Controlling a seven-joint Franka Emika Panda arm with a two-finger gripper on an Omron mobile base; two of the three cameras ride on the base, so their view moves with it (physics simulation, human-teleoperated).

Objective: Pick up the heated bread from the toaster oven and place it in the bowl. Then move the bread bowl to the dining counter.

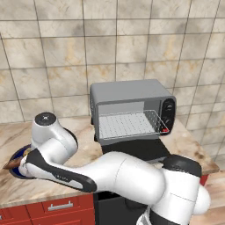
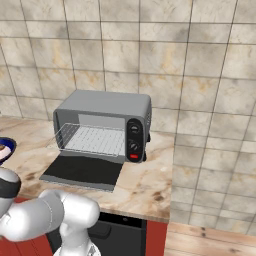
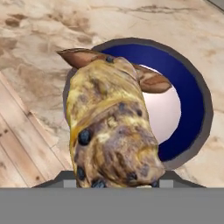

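Observation:
The heated bread (image 3: 111, 135), a chunky golden-brown piece, sits close in the hand view with my gripper (image 3: 116, 183) shut on it; the fingertips are mostly hidden under it. It hangs just above the near rim of the bowl (image 3: 192, 94), which is dark blue with a white inside. In the left base view the bowl (image 1: 17, 157) lies at the counter's left end, mostly behind my arm. The toaster oven (image 1: 132, 110) stands with its door down and its wire rack bare; it also shows in the right base view, toaster oven (image 2: 102, 125). The dining counter is out of view.
A long dark-brown bread stick (image 3: 151, 81) lies across the bowl behind the held piece; its tip (image 1: 9, 166) pokes past the bowl. The oven's open black door (image 2: 82, 171) covers counter in front of it. A tiled wall backs the marble counter (image 1: 88, 145).

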